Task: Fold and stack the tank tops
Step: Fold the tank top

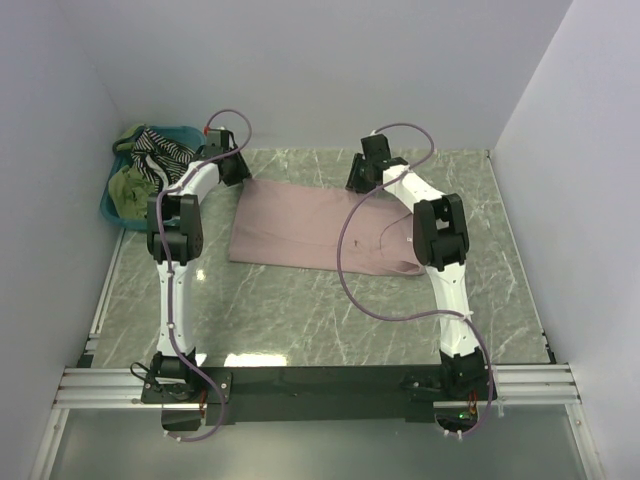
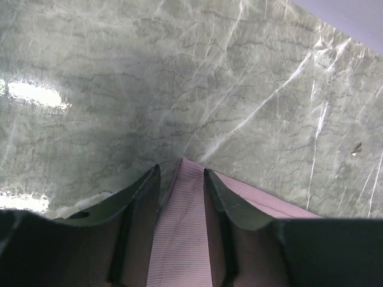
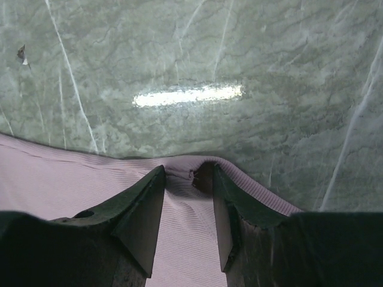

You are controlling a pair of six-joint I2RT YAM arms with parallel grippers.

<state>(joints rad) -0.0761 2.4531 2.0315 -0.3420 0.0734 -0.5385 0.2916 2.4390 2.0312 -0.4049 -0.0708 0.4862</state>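
Note:
A dusty pink tank top (image 1: pixel 310 225) lies spread flat on the marble table. My left gripper (image 1: pixel 237 168) is at its far left corner. In the left wrist view the jaws (image 2: pixel 182 172) are open around a flat corner of pink cloth (image 2: pixel 179 233). My right gripper (image 1: pixel 360 176) is at the far edge, right of its middle. In the right wrist view its jaws (image 3: pixel 188 170) are open around the bunched, rolled hem (image 3: pixel 179 179). A striped top (image 1: pixel 162 150) and an olive top (image 1: pixel 128 190) lie in the basket.
A teal plastic basket (image 1: pixel 108 208) stands at the far left against the wall. White walls close in the table on the left, back and right. Purple cables loop over both arms. Bare marble (image 1: pixel 330 320) lies between the pink top and the arm bases.

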